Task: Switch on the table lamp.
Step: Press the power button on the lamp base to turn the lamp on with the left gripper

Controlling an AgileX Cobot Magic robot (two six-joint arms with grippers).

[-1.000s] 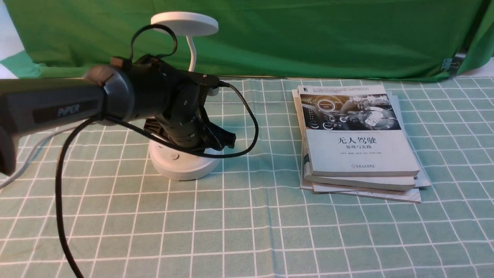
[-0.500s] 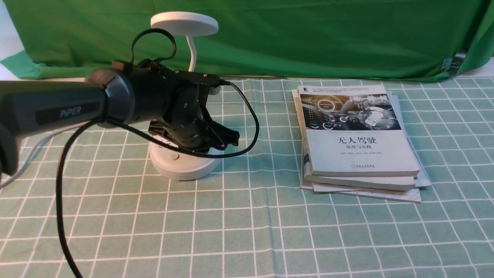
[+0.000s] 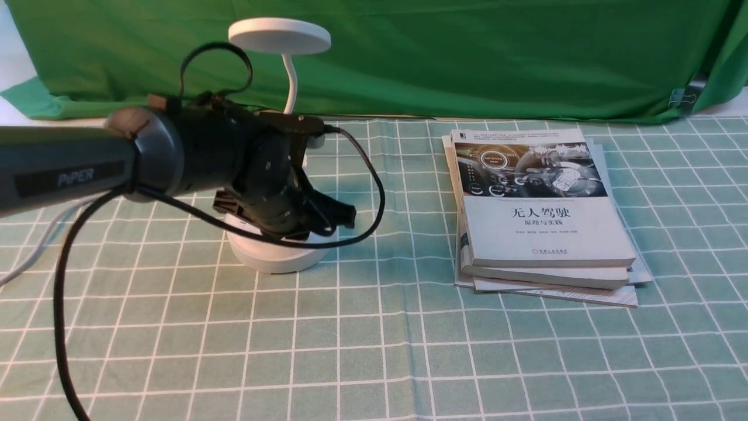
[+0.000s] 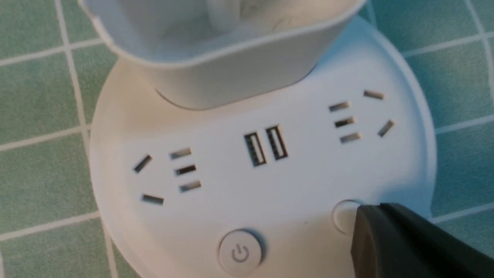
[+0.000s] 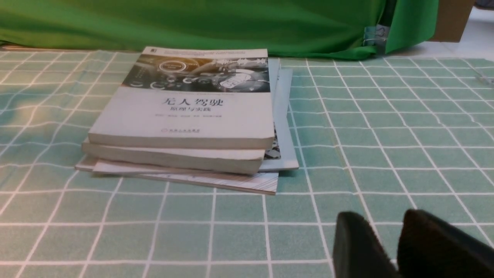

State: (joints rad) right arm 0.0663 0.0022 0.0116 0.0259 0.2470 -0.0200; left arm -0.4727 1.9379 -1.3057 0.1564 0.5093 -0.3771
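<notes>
Table lamp [image 3: 274, 257] stands left of centre in the front view, on the green checked tablecloth [image 3: 374, 351]; its disc head [image 3: 279, 34] is at the top of the frame. Left gripper [image 3: 345, 215] hangs low over the lamp's round base; it is shut, empty. Left wrist view: one dark finger [image 4: 405, 243], lower right, overlaps a small round button [image 4: 341, 218]. The power button [image 4: 241, 253], bottom centre, is uncovered. Right gripper [image 5: 386, 222], lower right of its own view: fingers partly open, empty. Book stack [image 3: 537, 216] lies right of centre.
</notes>
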